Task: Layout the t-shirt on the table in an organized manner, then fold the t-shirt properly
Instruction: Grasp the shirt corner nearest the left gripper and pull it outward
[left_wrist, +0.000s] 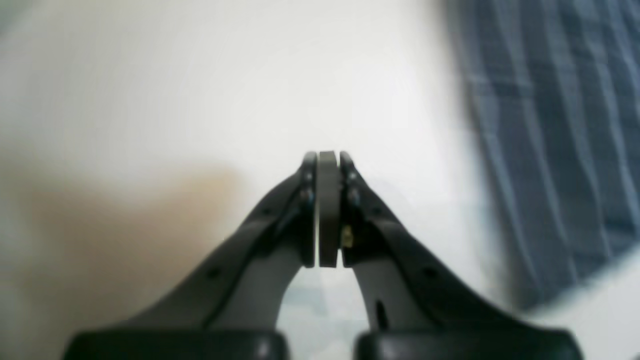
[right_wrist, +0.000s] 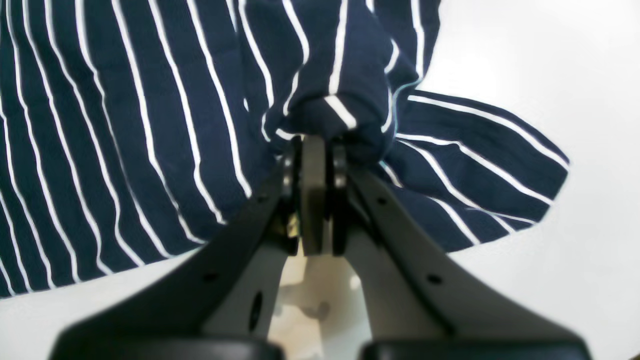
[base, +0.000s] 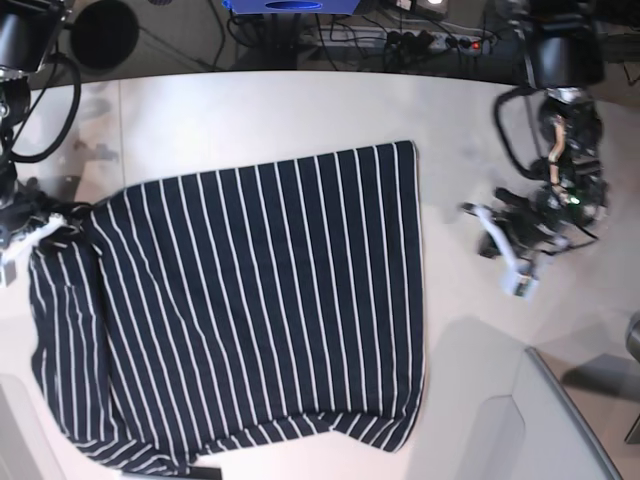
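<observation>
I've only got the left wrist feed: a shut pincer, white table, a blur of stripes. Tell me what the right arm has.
Observer: The right pincer is shut on a bunched fold of the t-shirt.
Operator: Say where on the shirt.
Observer: Beside a sleeve, at the shirt's upper left corner in the base view.
Operator: Report how the rest lies.
Observer: The body is spread mostly flat on the table, stripes running lengthwise. The left pincer holds nothing and sits apart from the cloth.
</observation>
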